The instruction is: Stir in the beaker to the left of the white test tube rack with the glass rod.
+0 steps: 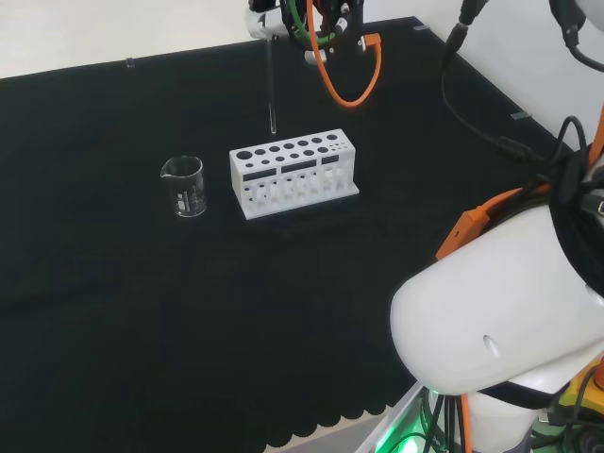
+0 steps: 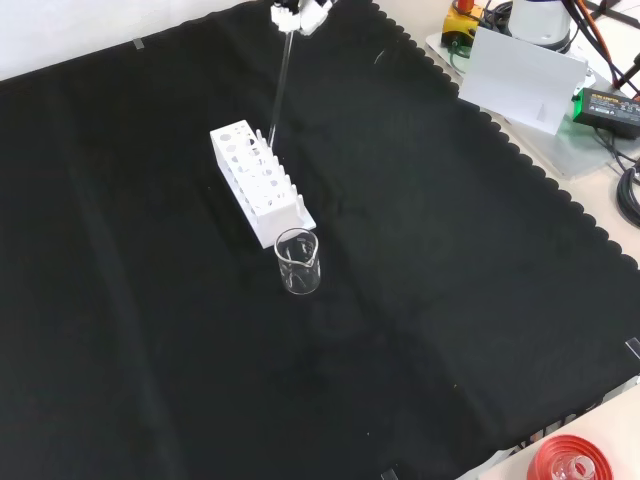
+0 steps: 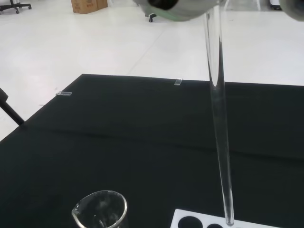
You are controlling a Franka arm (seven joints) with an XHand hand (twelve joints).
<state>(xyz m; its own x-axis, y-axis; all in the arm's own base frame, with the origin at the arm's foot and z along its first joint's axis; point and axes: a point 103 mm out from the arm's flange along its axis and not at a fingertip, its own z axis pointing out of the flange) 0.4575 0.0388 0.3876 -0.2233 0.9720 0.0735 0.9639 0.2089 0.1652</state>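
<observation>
Right up close in the wrist view, the glass rod [image 3: 219, 142] hangs almost straight down past the camera, its tip just above the white test tube rack [image 3: 223, 220], with the clear beaker [image 3: 100, 209] waiting off to one side, spout rim in plain sight. From the head view the rod [image 1: 271, 90] drops from the hand [image 1: 267, 19] near the far edge of the table [image 1: 113, 311], and its lower end sits over the back of the rack [image 1: 293, 173]. The fingers are curled around the rod's top end, as best the front view lets me judge, where the hand [image 2: 300, 14] is tucked against the top edge. The beaker [image 1: 184, 186] stands just beside the rack's left end in the head view, apart from it, toward the middle of the table; in the front view that same beaker [image 2: 298, 262] is at the rack's near end [image 2: 258, 182]. It looks empty, though clear glass makes that hard to call.

So the step in hand, I'd say, is holding the rod still over the rack; no stirring has begun. To stir well: keep the tip above the rack's top until it is clear of the holes, travel along the rack's length, centre over the beaker mouth, then lower with the rod upright. Stir in small circles off the glass wall, since a light empty beaker could tip or slide if nudged.
</observation>
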